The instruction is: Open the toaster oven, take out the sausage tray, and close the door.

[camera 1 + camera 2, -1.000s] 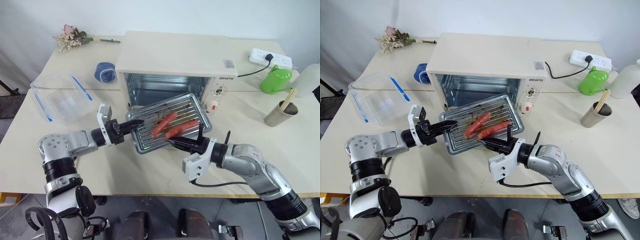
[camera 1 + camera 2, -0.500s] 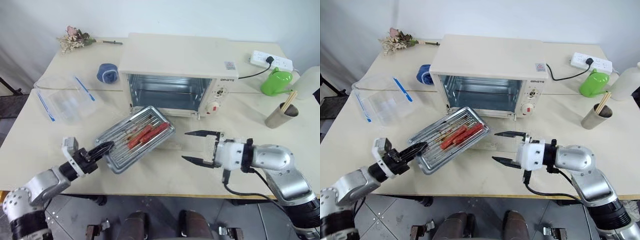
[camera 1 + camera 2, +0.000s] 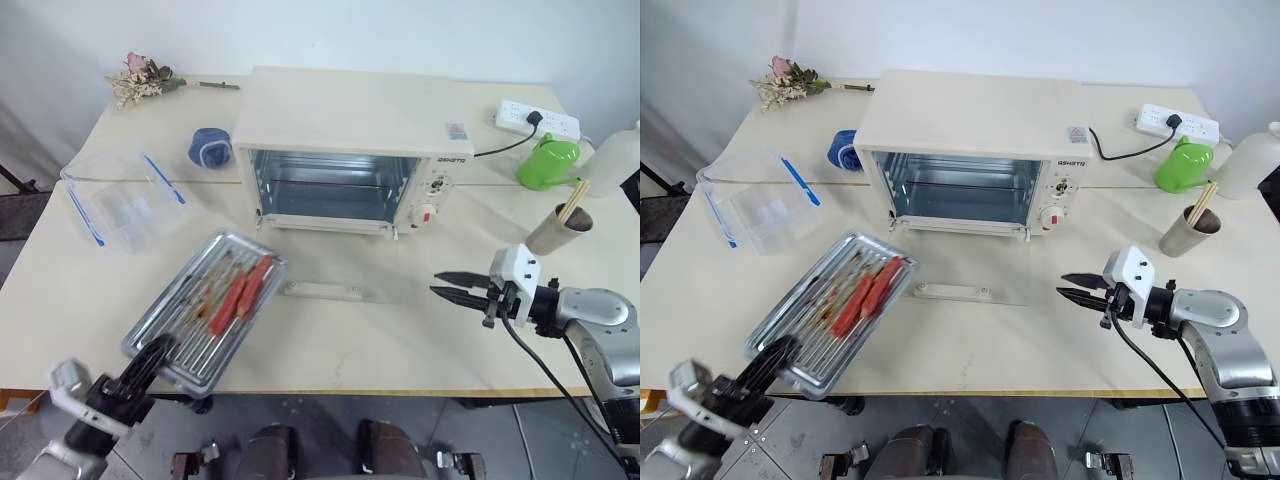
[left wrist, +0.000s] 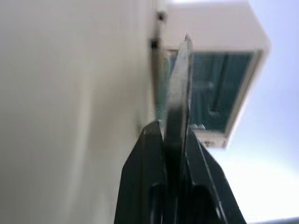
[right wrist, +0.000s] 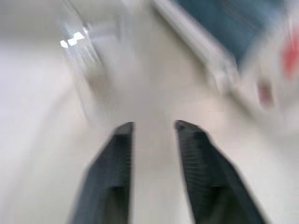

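- The left gripper (image 3: 150,362) was clamped tight on the near end of the sausage tray (image 3: 205,307), its fingers (image 4: 154,154) pinching the thin metal rim edge-on, as the left wrist view showed.
- The tray was out of the toaster oven (image 3: 350,150), held over the near left part of the table (image 3: 330,345) with its gripped end at or just past the front edge; whether it rested on the top or hung above it could not be told. A few sausages (image 3: 240,293) lay along its ridges.
- The right gripper (image 3: 452,286) held nothing; its fingers stood a little apart, hovering over the table right of the oven front.
- The door (image 3: 335,275) lay folded flat on the table, its handle (image 3: 322,291) nearest the robot, so closing it was the step left.
- Risk, as I judged it: a one-sided pinch on a long tray could let it tip or twist and roll the sausages off, and setting it down half over the edge could drop it.
- A plastic box (image 3: 125,205) sat just beyond the tray to the left, so there was little spare room that way.
- Bare table lay right of the tray, in front of the door, the safer spot.
- A cup (image 3: 558,228) with sticks and a green can (image 3: 548,160) stood on the right, near the right arm's path.
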`<state>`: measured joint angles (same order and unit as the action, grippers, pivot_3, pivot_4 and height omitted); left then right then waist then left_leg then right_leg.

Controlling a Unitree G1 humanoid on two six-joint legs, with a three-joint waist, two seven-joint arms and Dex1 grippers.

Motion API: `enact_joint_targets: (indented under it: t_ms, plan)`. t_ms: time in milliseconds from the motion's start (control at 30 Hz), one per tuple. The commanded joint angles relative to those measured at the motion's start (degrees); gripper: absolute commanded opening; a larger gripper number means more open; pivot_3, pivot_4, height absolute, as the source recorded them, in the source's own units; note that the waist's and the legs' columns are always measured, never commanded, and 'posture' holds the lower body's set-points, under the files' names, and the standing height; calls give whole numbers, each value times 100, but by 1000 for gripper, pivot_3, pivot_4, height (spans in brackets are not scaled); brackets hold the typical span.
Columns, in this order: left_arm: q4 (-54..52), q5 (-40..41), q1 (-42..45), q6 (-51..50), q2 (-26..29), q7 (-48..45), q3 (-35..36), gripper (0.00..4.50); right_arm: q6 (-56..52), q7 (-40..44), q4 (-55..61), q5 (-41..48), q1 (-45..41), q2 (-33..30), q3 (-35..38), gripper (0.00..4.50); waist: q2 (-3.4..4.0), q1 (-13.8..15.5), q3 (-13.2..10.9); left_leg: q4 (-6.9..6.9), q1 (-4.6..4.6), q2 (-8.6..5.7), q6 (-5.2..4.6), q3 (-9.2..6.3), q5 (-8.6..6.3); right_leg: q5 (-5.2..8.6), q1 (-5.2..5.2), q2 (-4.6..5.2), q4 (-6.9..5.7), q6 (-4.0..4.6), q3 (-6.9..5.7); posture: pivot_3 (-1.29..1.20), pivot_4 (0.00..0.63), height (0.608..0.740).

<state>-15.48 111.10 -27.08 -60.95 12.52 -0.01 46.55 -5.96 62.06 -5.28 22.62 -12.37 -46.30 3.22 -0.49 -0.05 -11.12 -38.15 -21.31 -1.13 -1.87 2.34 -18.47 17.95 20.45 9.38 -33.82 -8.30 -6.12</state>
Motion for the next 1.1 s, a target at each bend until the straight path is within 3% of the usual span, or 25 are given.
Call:
enact_joint_targets:
  t_ms: [33,167,433,733,1100]
  plan:
    - [-573,190,-334,455,-298,-273,72,0,-25,178,-344,-137,-344,158,-166,39,1,6,0,-4,0,0,0,0,0,1,0,2,6,2,0,0,150,740]
    - [-842,190,-466,1057,-813,-149,105,0,22,283,-846,-340,-740,417,-384,39,3,9,0,-11,1,-1,16,3,-10,1,-3,10,9,2,4,0,150,740]
    - [-1056,190,-155,1615,-950,71,-35,0,445,526,-1544,-305,-1177,1130,-450,39,2,0,0,-9,-10,1,-12,5,-24,-1,-2,-4,9,-1,-3,0,150,740]
    - [-1186,190,446,2014,-1153,613,65,0,-614,893,-317,864,-1164,1495,-97,39,6,10,-2,-27,-11,11,-10,3,-25,-2,-4,-14,0,-2,-1,0,150,740]
    - [-1379,190,303,2015,-1208,828,-119,0,-1572,-237,205,1949,-2198,2048,734,39,6,7,-2,-15,-13,13,-3,1,-29,-1,4,-16,4,-2,1,0,150,740]
